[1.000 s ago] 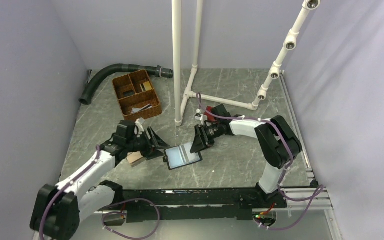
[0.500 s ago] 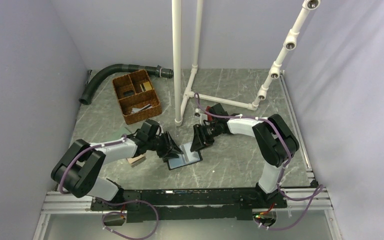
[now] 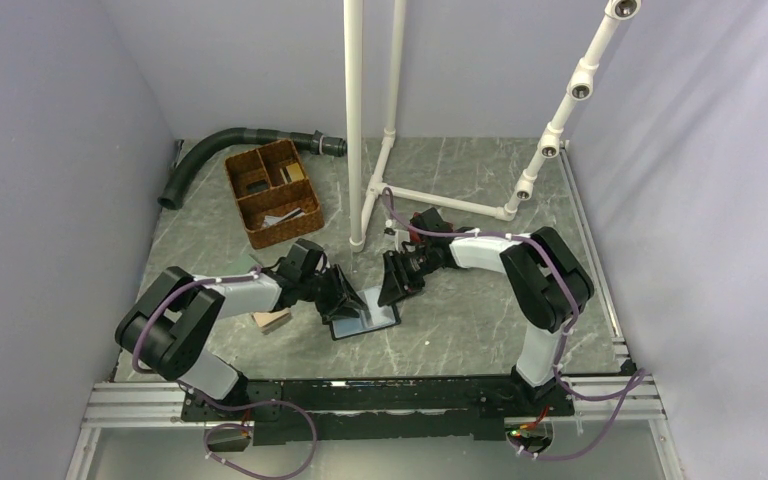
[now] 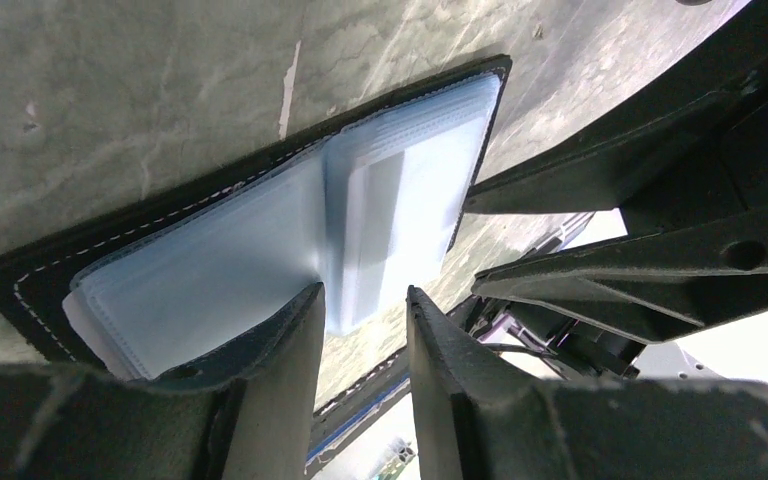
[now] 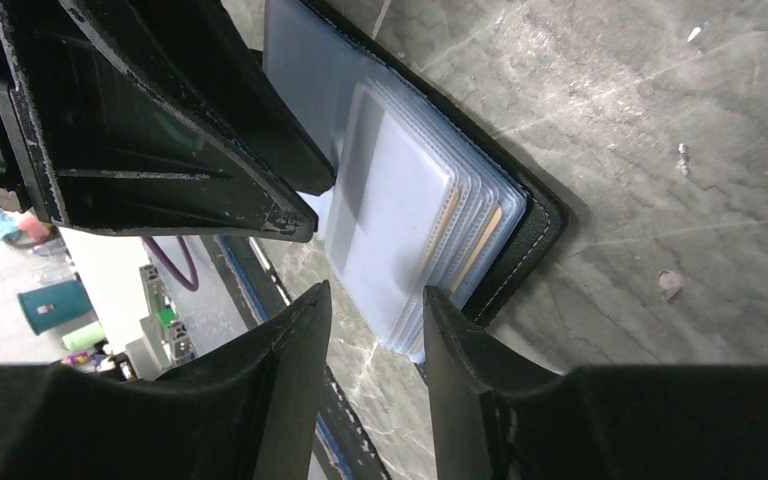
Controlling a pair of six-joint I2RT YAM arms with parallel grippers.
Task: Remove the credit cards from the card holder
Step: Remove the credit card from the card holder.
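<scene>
The left hand (image 3: 345,300), fingers apart and gripping nothing, sits over the left half of the open card holder (image 3: 375,320), which lies flat on the table (image 3: 480,320) with an orange-yellow credit card (image 5: 482,240) tucked among its clear sleeves, while the right hand (image 3: 392,288), likewise unclenched, hovers at its right edge.

Right gripper (image 3: 392,288) seemingly blocks left gripper (image 3: 348,301) across the card holder (image 3: 372,322).

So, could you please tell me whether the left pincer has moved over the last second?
Yes. The left pincer has moved right, away from the wicker basket, and is now over the card holder.
</scene>
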